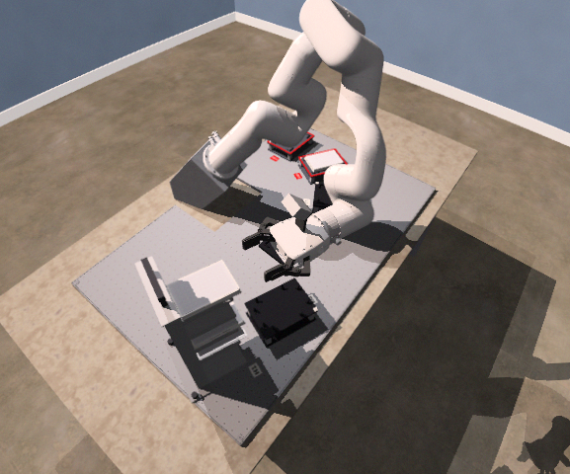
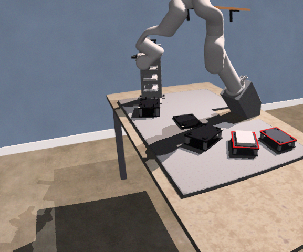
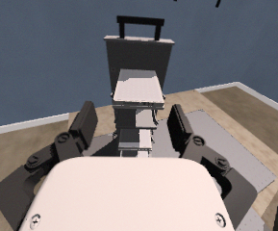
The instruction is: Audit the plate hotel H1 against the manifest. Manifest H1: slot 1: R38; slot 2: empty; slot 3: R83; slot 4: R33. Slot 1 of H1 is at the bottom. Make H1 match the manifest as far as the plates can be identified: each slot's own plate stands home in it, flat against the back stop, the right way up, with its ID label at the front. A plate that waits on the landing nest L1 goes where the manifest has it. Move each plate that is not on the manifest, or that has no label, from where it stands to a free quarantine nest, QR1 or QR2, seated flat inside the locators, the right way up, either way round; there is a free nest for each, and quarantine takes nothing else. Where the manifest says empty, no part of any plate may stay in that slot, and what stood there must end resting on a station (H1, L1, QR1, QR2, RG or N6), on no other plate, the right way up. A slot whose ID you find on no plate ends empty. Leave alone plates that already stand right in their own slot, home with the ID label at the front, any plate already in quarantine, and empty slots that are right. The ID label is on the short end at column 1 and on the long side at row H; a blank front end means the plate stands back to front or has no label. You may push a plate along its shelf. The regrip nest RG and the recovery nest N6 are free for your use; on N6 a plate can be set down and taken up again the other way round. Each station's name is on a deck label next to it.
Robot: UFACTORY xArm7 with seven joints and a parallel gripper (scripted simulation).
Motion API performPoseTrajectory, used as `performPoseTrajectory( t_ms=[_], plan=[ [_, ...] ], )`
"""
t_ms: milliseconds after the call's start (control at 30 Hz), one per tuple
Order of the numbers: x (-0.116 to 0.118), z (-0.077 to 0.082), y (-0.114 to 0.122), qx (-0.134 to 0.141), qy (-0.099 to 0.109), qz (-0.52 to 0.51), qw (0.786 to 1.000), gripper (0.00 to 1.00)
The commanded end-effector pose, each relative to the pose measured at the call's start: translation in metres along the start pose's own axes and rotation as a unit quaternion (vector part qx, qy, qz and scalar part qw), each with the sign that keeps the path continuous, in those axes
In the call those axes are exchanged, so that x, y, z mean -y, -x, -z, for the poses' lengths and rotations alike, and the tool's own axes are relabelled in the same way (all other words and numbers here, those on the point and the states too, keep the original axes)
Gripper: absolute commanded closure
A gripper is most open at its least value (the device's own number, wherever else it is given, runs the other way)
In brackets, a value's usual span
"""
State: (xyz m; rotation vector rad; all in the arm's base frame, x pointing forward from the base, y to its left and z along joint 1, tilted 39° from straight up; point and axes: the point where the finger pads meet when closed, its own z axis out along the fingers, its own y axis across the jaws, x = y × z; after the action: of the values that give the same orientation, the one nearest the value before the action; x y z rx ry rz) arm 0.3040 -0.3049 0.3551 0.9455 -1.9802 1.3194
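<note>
The plate hotel H1 point(image 1: 193, 306) stands at the near left of the deck, and it also shows in the wrist view point(image 3: 138, 96). A white plate point(image 1: 209, 282) lies in its top slot, seen in the wrist view too point(image 3: 138, 88). Lower shelves hold more plates point(image 1: 219, 334), and their front ends point(image 3: 136, 140) are too small and shadowed to read any label. My gripper point(image 1: 270, 252) is open and empty. It hangs in front of the hotel, facing it, above the empty black landing nest point(image 1: 282, 311). In the wrist view the fingers frame the hotel.
A red-edged quarantine nest point(image 2: 244, 139) holds a white plate, and the one beside it point(image 2: 277, 136) is empty. A raised black nest point(image 2: 203, 135) and a flat black nest point(image 2: 186, 120) stand mid-deck. The arm's base point(image 2: 241, 98) is at the back left.
</note>
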Motion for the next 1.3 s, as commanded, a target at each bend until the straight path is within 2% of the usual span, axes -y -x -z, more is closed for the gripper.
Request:
performPoseTrajectory(
  t_ms=[0,167,1067,1267],
  plan=[
    [0.0,0.004,-0.001,-0.001,0.001,-0.002,1.0,0.0],
    [0.0,0.01,-0.001,-0.001,0.001,-0.002,1.0,0.0],
    [0.0,0.01,0.065,-0.001,0.001,-0.002,1.0,0.0],
    [0.0,0.01,0.07,-0.001,0.001,-0.002,1.0,0.0]
  ],
)
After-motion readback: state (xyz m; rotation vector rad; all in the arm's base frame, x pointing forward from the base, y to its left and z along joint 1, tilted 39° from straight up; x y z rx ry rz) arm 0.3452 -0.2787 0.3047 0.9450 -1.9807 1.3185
